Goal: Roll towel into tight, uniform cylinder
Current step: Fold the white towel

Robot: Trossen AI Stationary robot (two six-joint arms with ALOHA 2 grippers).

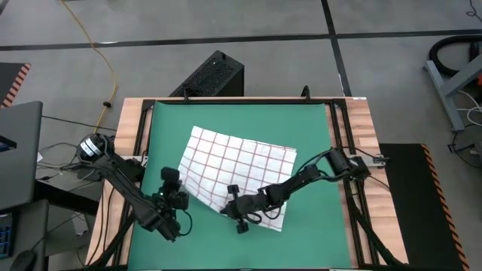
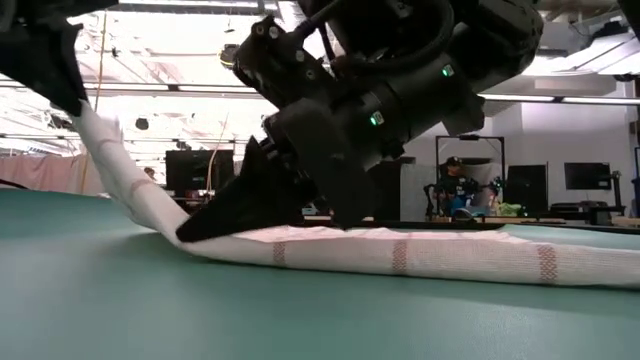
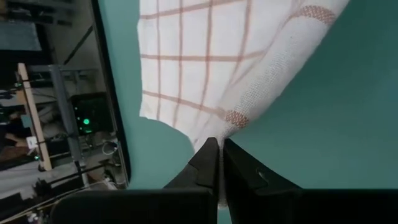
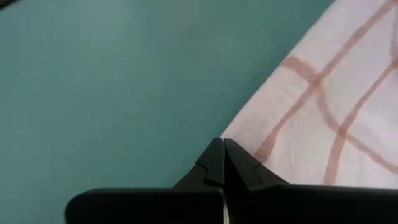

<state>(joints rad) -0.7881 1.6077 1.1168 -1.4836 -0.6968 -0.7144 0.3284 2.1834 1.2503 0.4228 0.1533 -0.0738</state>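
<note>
The white checked towel (image 1: 241, 169) lies spread and skewed on the green mat (image 1: 309, 120). Its near-left corner is lifted off the mat. My left gripper (image 1: 181, 194) is shut on that corner at the near left of the mat. In the low view the cloth slopes from that corner (image 2: 95, 130) down to the mat. My right gripper (image 1: 224, 211) is shut at the towel's near edge, low over the mat, a little right of the left one. No cylinder shows; the towel is unrolled. My left gripper pinches the towel's near-left corner (image 3: 231, 121) between its two fingers, slanting down from the near left. The corner is raised and gathered at the fingertips. The cloth fans out and runs down to the part that lies flat on the mat. My right gripper meets the towel's near hem (image 4: 249, 140) with its fingertips (image 2: 190, 233), slanting down from the right. The fingers are shut right at the edge. How much cloth lies between them is hidden by the fingers. The towel there lies on the mat.
Bare green mat (image 4: 124, 81) lies near and left of the towel. The table's wooden border (image 1: 361, 128) frames the mat. A black box (image 1: 215, 75) stands beyond the far edge. A person (image 2: 455, 185) sits in the room far behind the table.
</note>
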